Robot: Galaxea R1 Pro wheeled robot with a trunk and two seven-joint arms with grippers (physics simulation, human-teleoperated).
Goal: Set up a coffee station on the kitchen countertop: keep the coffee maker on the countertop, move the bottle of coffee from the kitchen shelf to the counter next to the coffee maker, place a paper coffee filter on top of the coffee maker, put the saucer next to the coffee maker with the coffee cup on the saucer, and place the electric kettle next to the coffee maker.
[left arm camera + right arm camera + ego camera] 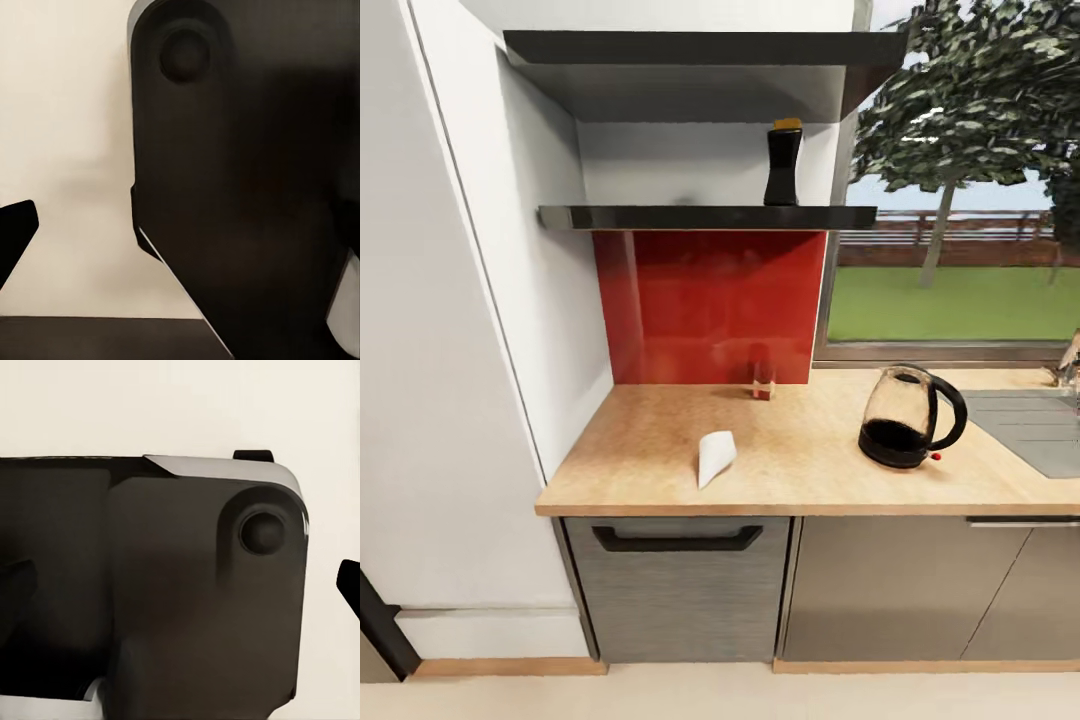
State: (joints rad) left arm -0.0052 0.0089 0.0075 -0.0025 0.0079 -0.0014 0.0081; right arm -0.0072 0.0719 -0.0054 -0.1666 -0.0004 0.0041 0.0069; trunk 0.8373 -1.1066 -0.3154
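Black bottle of coffee [783, 163] stands upright on the shelf [706, 217] at twelve o'clock; claws' state I cannot tell.

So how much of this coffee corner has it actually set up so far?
Very little. The electric kettle and paper coffee filter sit on the kitchen countertop, but the bottle of coffee stands on the shelf. Nothing looks in hand; nearly everything remains.
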